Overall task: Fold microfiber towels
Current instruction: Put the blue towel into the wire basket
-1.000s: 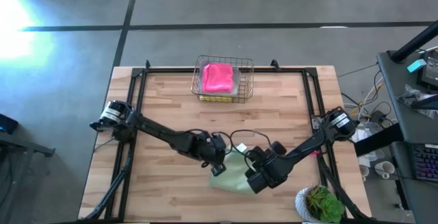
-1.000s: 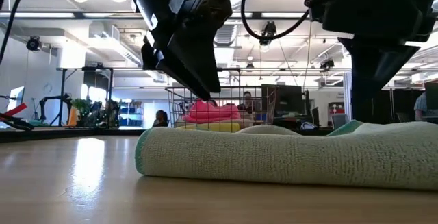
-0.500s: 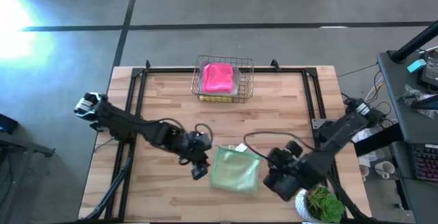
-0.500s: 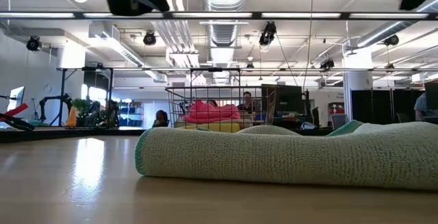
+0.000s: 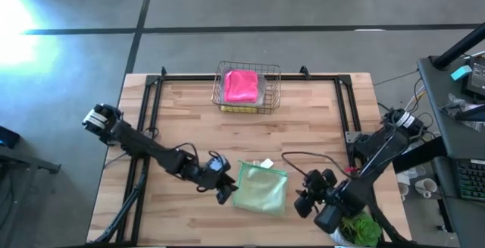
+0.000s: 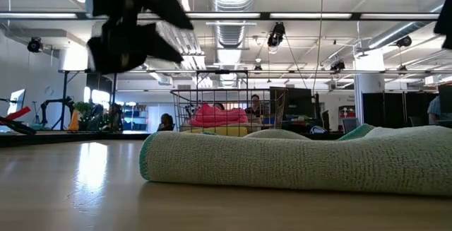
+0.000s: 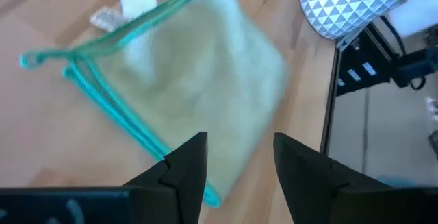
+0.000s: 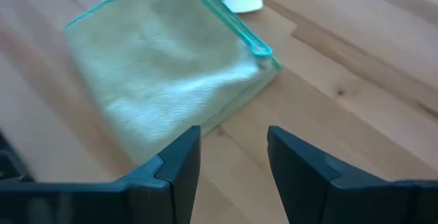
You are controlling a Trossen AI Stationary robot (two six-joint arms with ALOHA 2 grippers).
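A pale sage green towel (image 5: pixel 261 187) with teal edging lies folded flat on the wooden table near its front edge; it also shows in the low view (image 6: pixel 296 162), the left wrist view (image 7: pixel 185 80) and the right wrist view (image 8: pixel 164 66). My left gripper (image 5: pixel 225 193) is open at the towel's left edge, above it. My right gripper (image 5: pixel 303 201) is open just right of the towel, touching nothing. A hot pink towel (image 5: pixel 242 86) lies on top of other towels in the copper wire basket (image 5: pixel 273 89) at the far middle.
A white tag (image 5: pixel 265 164) lies at the folded towel's far edge. A potted plant in a white patterned pot (image 5: pixel 355 227) stands at the table's near right corner, close to my right arm. Bare wood lies left and right of the basket.
Both grippers have let go of the towel and drawn apart, the left toward the table's left, the right toward the near right corner. The towel still lies flat and folded.
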